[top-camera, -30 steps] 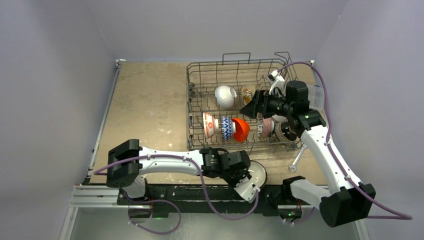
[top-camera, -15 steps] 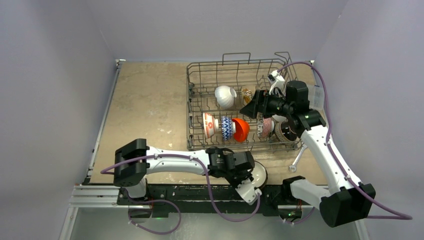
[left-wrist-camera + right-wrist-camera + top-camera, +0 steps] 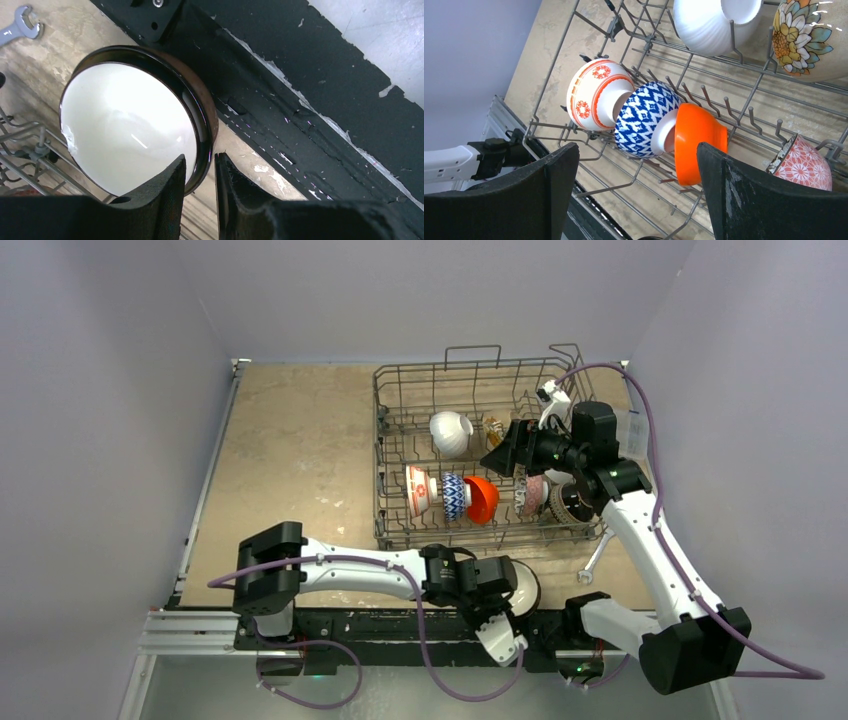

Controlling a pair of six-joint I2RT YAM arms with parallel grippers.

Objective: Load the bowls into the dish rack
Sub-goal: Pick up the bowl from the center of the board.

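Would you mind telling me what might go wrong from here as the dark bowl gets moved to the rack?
1. The left jaws stand part open around the rim of the dark bowl; the glossy bowl could swing or slip out when lifted.
2. It sits close to the front wall of the dish rack, so it may clip the wires going over.
3. The right jaws hang open over the orange bowl, possibly crowding the drop-in.

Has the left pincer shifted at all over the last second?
Yes. In the top view the left pincer, part open astride the brown bowl's rim, has slid right and down the picture, away from the dish rack and its front rail.
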